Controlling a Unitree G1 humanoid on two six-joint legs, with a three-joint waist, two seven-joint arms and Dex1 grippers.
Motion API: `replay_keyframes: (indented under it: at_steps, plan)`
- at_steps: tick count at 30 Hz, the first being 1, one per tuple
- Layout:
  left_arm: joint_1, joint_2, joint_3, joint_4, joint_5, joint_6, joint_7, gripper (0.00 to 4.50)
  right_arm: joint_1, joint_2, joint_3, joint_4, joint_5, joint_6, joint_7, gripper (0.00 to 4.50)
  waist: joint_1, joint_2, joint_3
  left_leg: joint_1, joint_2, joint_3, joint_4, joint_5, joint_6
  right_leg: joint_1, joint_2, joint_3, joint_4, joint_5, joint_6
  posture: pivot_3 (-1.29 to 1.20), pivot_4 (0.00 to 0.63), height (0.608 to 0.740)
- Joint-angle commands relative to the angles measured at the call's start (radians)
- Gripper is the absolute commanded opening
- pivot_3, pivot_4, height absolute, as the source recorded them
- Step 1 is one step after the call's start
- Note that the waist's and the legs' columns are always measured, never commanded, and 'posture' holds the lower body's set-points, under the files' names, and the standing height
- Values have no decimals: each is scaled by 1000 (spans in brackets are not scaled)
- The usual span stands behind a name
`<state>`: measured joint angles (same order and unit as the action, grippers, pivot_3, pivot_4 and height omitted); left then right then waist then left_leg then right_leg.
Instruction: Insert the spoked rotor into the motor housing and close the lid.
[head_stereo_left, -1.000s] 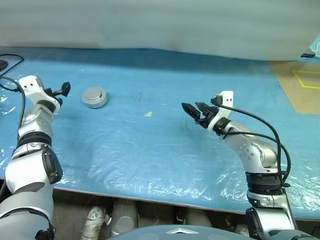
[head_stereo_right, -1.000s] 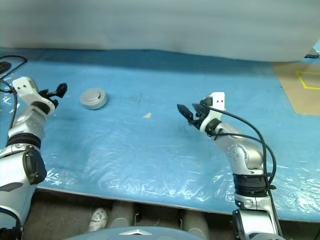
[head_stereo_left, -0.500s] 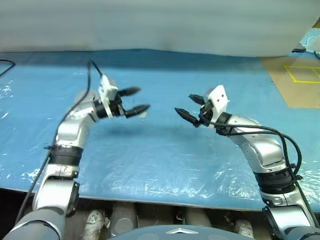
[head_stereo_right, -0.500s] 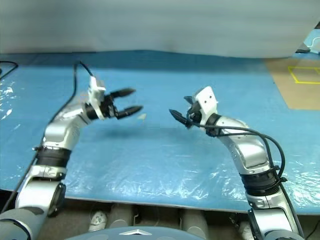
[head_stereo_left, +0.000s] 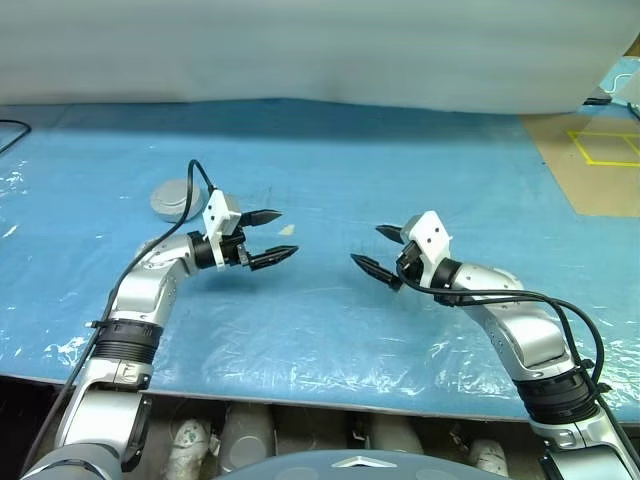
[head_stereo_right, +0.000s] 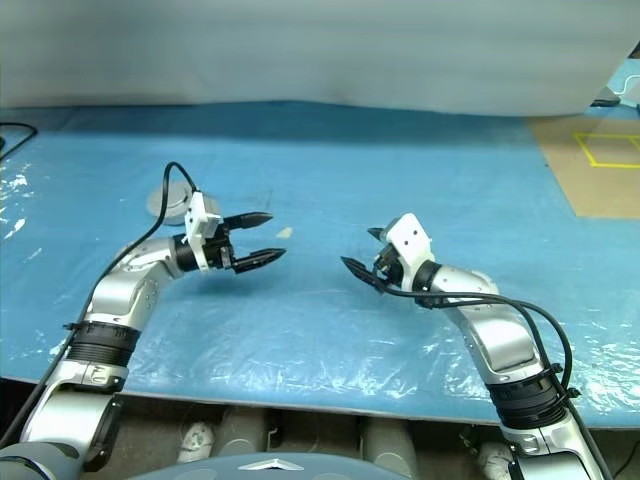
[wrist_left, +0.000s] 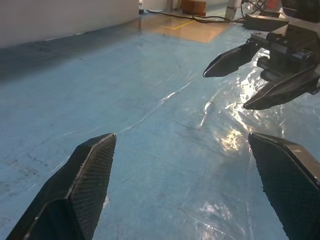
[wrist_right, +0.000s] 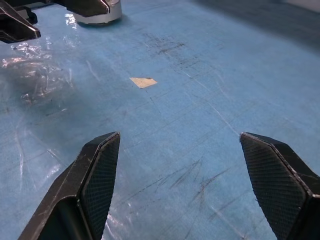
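A round grey metal disc lies on the blue table at the back left, partly behind my left arm's cable; it looks like the motor housing with the lid on top, but I cannot tell the two apart. It also shows as the silver disc past the left fingers. The spoked rotor is out of view. My left gripper is open and empty, pointing right, a hand's width right of the disc. My right gripper is open and empty, pointing left, facing it across a small gap.
A small tan scrap lies on the blue cover between the two grippers. A brown surface with yellow tape lies at the back right. A grey wall runs along the table's far edge.
My left arm has swung from the far left in to the middle, turning to point right. The right gripper has rolled and drawn back a little. The camera has shifted too.
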<state>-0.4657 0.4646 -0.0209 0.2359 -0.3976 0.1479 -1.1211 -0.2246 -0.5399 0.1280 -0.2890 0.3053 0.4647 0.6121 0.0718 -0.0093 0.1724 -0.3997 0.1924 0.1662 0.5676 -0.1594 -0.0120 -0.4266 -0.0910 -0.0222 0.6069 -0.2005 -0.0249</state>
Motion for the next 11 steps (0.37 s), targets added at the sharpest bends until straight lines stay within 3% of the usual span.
replay_keyframes:
  at_steps: [1,11]
  plan:
    - [-22,14,36,18,11,-46,13,4456,-23,1,-29,-27,-10,-26,3,3986,0,0,0,0,0,0,0,0,0,0,0,0,0,0,0,0,150,740]
    - [-34,7,48,94,33,-106,35,4456,-44,33,-45,-29,-9,19,-32,3986,0,0,0,0,0,0,0,0,0,0,0,0,0,0,0,0,150,740]
